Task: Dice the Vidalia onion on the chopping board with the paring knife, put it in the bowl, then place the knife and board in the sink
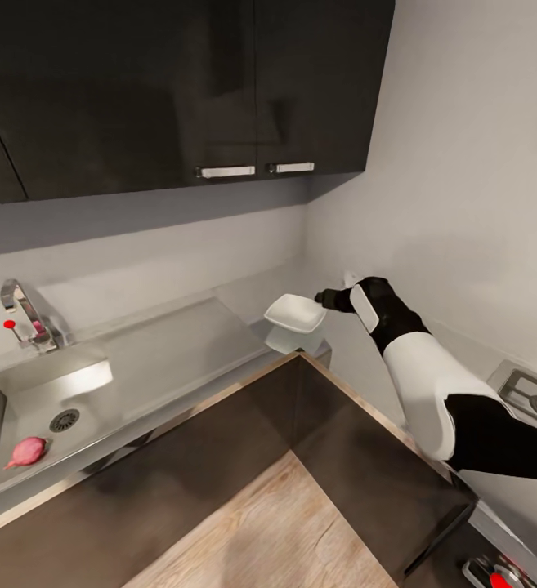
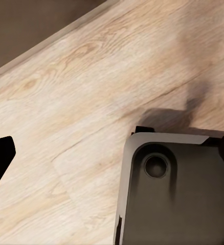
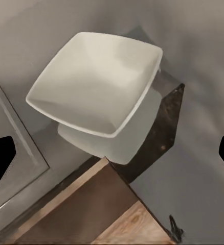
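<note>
Onion (image 1: 28, 450), one, in sink (image 1: 23, 384); one bowl (image 1: 294, 313) on countertop (image 1: 194, 339).

Right arm (image 1: 427, 384) seen w/ black upper segment, glossy white mid shell, black wrist w/ white panel. Dark fingertip edges noted in wrist views. Grey rounded base plate (image 2: 178, 189) w/ circular recess observed.

The sink (image 1: 31, 392) looks like brushed grey steel, its tap (image 1: 24, 314) shiny chrome. The countertop (image 1: 194, 339) is smooth, grey and reflective. The bowl (image 3: 99, 84) appears glossy white ceramic. The floor (image 2: 81, 102) shows pale, matt wood grain.
</note>
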{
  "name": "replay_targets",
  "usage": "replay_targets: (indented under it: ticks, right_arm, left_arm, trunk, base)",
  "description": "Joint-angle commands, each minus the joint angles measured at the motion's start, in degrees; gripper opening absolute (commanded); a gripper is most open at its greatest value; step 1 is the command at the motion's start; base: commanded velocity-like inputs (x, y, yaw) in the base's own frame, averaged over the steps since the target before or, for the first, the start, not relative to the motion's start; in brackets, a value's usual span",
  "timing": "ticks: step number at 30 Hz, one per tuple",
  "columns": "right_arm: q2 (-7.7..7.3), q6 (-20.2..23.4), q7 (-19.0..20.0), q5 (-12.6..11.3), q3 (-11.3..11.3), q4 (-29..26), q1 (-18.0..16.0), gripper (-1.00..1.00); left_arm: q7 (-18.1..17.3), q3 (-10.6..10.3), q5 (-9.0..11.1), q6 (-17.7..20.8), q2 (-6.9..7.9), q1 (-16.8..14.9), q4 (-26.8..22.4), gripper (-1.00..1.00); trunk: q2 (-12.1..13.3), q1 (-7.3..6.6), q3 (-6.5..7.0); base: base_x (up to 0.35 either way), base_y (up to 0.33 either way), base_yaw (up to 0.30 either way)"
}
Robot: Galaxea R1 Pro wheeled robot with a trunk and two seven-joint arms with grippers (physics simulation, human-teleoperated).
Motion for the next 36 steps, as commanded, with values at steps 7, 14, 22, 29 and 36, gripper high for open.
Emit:
replay_targets:
  ticks: [7,14,22,29,36]
  right_arm:
    - [-0.6,-3.47,-0.43,-2.82,-0.3,2.42,-0.02,1.0]
    - [-0.65,-3.84,-0.43,-2.93,-0.26,2.71,-0.02,1.0]
    - [-0.65,-3.86,-0.43,-2.93,-0.24,2.8,-0.02,1.0]
    - [-0.65,-3.86,-0.43,-2.93,-0.24,2.81,-0.02,1.0]
    - [-0.65,-3.93,-0.43,-2.93,-0.24,3.75,-0.02,1.0]
  left_arm:
    - [0.05,0.0,0.09,-0.14,0.0,-0.02,-0.01,1.0]
    - [0.05,0.0,0.09,-0.14,0.0,-0.02,-0.02,1.0]
    - [0.05,0.0,0.09,-0.14,0.0,-0.02,0.02,1.0]
    - [0.05,0.0,0.09,-0.14,0.0,-0.02,0.01,1.0]
    - [0.05,-0.05,0.09,-0.14,0.0,-0.02,0.06,1.0]
  trunk:
    - [-0.12,0.03,-0.39]
    - [-0.12,0.03,-0.98]
    - [-0.12,0.03,-1.69]
    - [-0.12,0.03,-2.32]
    - [-0.12,0.03,-2.95]
  base:
    - [0.009,-0.003,0.0]
    - [0.152,-0.035,0.0]
    - [0.036,-0.013,0.0]
    - [0.095,-0.001,0.0]
    - [0.216,0.0,0.0]
